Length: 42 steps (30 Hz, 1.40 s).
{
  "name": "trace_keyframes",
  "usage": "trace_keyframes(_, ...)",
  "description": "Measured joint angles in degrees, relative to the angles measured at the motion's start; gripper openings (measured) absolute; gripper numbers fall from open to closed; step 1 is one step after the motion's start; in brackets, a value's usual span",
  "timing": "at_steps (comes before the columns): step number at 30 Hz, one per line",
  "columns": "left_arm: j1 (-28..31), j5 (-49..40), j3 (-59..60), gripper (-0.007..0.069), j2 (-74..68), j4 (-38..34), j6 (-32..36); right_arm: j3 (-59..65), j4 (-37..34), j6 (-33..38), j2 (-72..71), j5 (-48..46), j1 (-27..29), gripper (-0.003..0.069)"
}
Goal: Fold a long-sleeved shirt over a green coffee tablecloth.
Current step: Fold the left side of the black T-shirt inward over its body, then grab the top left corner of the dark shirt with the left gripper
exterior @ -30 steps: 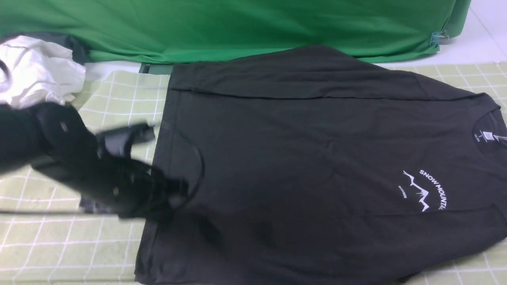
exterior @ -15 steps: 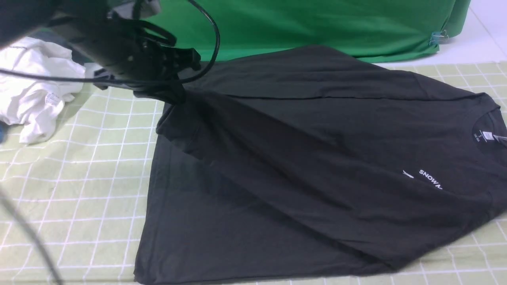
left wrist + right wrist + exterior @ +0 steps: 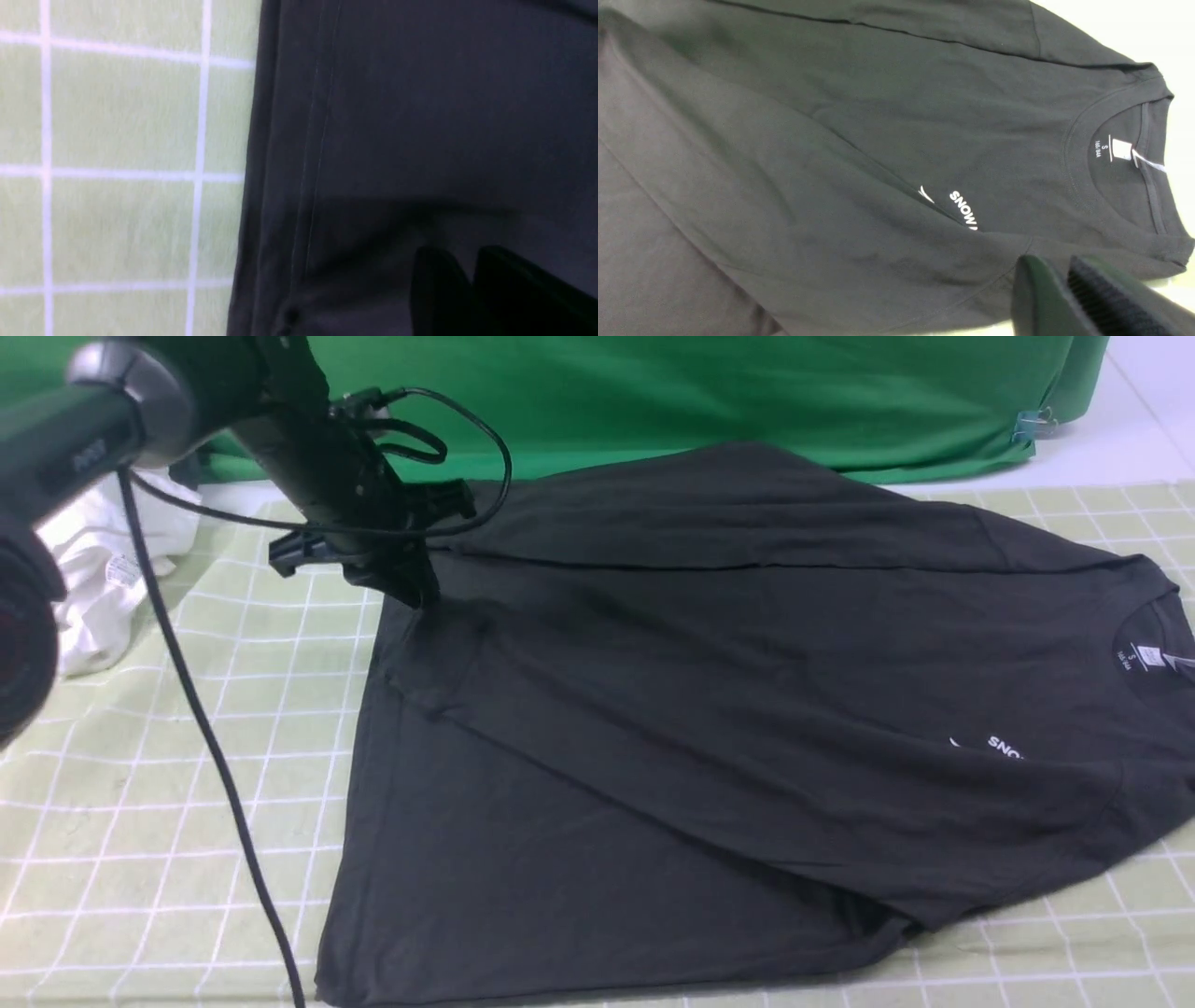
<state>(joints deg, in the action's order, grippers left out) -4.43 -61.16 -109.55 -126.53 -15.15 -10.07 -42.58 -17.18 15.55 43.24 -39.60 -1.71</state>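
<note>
The shirt (image 3: 728, 709) lies flat and front up on the tablecloth (image 3: 187, 784), collar toward the cloth's right edge and hem toward its left. Its far side reaches the tablecloth's far edge. 1 sleeve (image 3: 653, 691) runs slantwise over the body from the near shoulder to the far end of the hem, hiding most of the chest print (image 3: 1004, 747). The other sleeve (image 3: 728, 523) is folded in along the far side.

The left gripper (image 3: 401, 583) sits at the cuff end of the slanted sleeve. In its wrist view the 2 fingers show a narrow gap over the fabric beside the stitched hem, but I cannot tell whether they pinch cloth or have let go. The right gripper (image 3: 1059, 275) appears only in its own wrist view, above the near shoulder. It shows a slim gap with nothing visible in it, so it holds nothing, but I cannot tell whether it is clenched or released.

I judge the shirt light, limp and not fragile — it will sag from any single hold, and the loose sleeve may slide off the body when lifted. The best holds look like the stitched hem corners and the shoulder seams, with every layer pinched together and the lift kept low.
</note>
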Motion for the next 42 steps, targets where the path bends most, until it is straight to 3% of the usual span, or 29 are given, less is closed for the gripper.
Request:
trace_keyframes(5, 1.8, 1.7, -6.9, 0.0301, -0.5, -0.4, -2.1, 0.0, 0.0, 0.0, 0.0, 0.0, 0.0, 0.0109)
trace_keyframes(10, 4.9, 3.4, -9.6, 0.0333, -2.2, -7.6, -4.7, 0.0, 0.0, 0.0, 0.0, 0.0, 0.0, 0.0113)
trace_keyframes(20, 6.1, 9.8, -9.7, 0.0307, -13.2, -25.7, -6.5, 0.0, 0.0, -0.1, 0.0, 0.1, 0.0, 0.0122)
trace_keyframes(28, 5.5, 17.6, -9.7, 0.0306, -15.7, -28.2, -7.3, 0.0, 0.0, -0.1, 0.0, 0.1, 0.0, 0.0123)
trace_keyframes(34, 5.5, 18.5, -9.7, 0.0298, -16.1, -28.3, -8.8, 0.0, 0.0, -0.1, 0.0, 0.1, 0.0, 0.0125)
trace_keyframes(37, 5.5, 18.7, -9.7, 0.0269, -16.2, -28.5, -8.9, 0.0, 0.0, -0.1, 0.0, 0.1, 0.0, 0.0127)
trace_keyframes(42, 5.5, 19.6, -9.7, 0.0131, -16.8, -28.8, -10.3, 0.0, 0.0, -0.1, 0.0, 0.3, 0.0, 0.0137)
